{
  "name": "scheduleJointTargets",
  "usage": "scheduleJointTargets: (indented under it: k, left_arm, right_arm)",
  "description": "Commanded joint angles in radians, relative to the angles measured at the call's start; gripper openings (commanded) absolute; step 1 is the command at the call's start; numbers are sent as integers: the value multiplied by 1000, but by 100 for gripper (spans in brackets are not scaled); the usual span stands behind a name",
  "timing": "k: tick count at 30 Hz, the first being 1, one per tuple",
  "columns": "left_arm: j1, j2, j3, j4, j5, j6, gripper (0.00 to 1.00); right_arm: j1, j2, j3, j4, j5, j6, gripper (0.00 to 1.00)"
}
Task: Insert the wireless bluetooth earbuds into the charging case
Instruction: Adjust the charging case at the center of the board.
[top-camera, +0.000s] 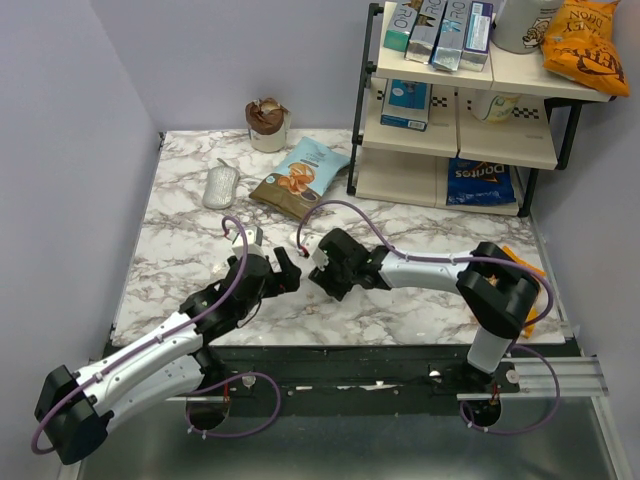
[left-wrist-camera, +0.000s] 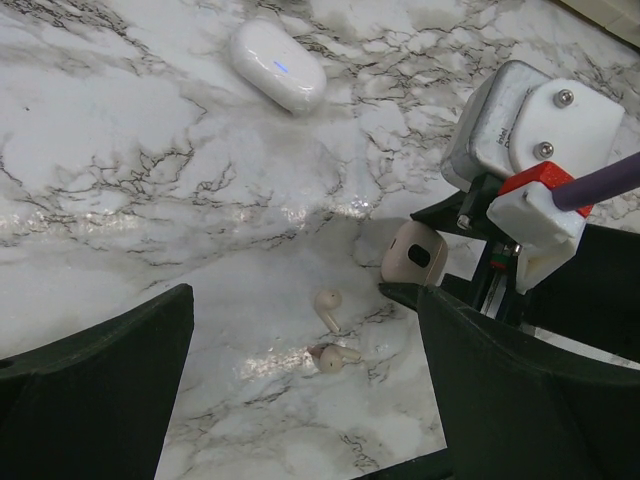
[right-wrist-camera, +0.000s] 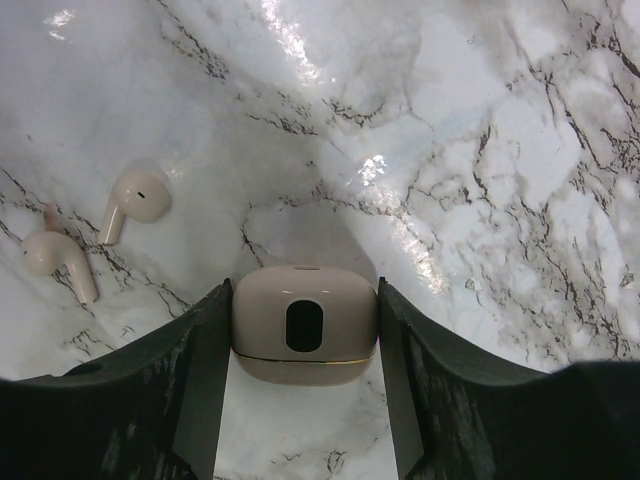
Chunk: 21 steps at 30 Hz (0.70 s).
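Note:
The charging case (right-wrist-camera: 305, 325) is cream-white with a black oval window and a thin gold seam, and its lid is shut. My right gripper (right-wrist-camera: 305, 296) is shut on its two sides, low over the marble. From the left wrist view the case (left-wrist-camera: 418, 258) peeks out beside that gripper's white mount. The two wireless bluetooth earbuds lie loose on the marble just left of the case: one (right-wrist-camera: 135, 198) nearer it, the other (right-wrist-camera: 55, 258) further out. My left gripper (left-wrist-camera: 290, 300) hangs open above them, with nothing between its fingers.
A white pebble-shaped object with a small blue light (left-wrist-camera: 278, 65) lies further out on the marble table (top-camera: 180, 250). At the back are a grey oval object (top-camera: 220, 186), a snack bag (top-camera: 301, 177) and a cup (top-camera: 267, 124). A stocked shelf (top-camera: 460, 110) stands at back right. The two grippers (top-camera: 305, 270) are close together.

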Motion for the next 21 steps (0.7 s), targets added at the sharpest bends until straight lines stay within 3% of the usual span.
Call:
scheduleJointTargets:
  k: [1, 6, 16, 21]
  left_arm:
    - [-3, 13, -10, -3, -4, -6, 99]
    - [-3, 33, 3, -11, -14, -9, 99]
    - [-1, 71, 44, -18, -34, 10, 99]
    - [2, 140, 111, -23, -47, 89, 99]
  right_arm:
    - [-30, 27, 12, -27, 12, -31, 55]
    - [-31, -36, -9, -29, 36, 7, 70]
    - [-33, -214, -32, -62, 79, 77, 83]
    - [-88, -383, -40, -171, 204, 348, 87]
